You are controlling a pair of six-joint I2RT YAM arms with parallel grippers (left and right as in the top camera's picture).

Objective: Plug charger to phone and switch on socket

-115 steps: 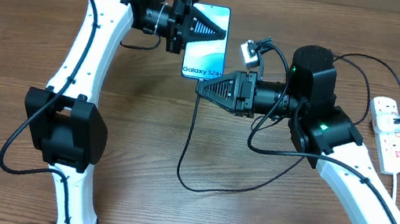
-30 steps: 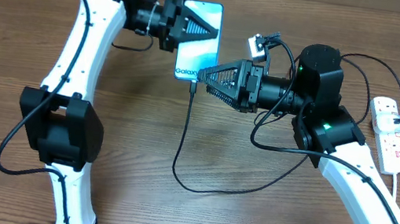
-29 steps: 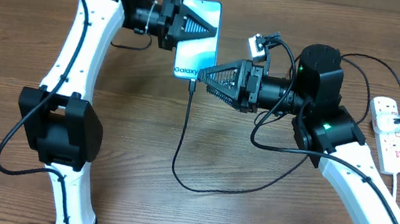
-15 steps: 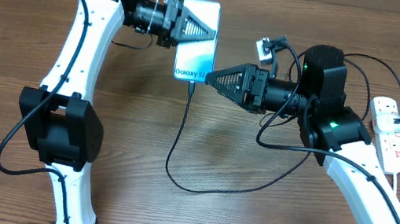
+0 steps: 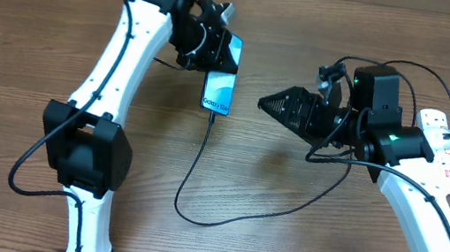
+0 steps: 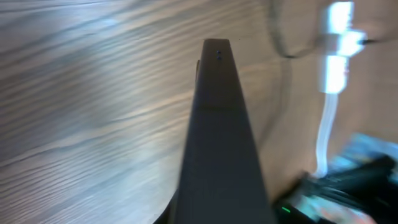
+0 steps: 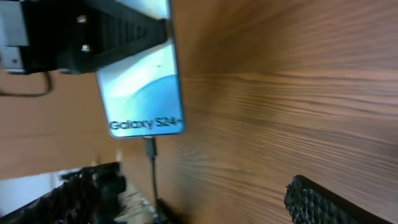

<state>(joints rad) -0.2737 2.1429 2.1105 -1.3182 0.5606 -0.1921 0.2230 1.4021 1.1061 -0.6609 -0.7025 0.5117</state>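
Left claw [image 5: 218, 53]: clamped on phone [image 5: 220, 90], now turned narrower.
Right claw [image 5: 266, 105]: apart, pulled back toward the table [image 5: 23, 42] right edge.
Charger [image 5: 192, 166]: stays plugged in.

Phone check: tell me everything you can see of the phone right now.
The phone is a slim rectangular slab with a dark edge and a lit light-blue screen reading "Galaxy S24+" near its lower end. It is at the far centre-left of the wooden table, screen up and tilted. The left gripper is clamped on its upper end, one black ribbed finger across the screen. The charger connector is seated in its bottom edge. Nothing else visibly touches it.
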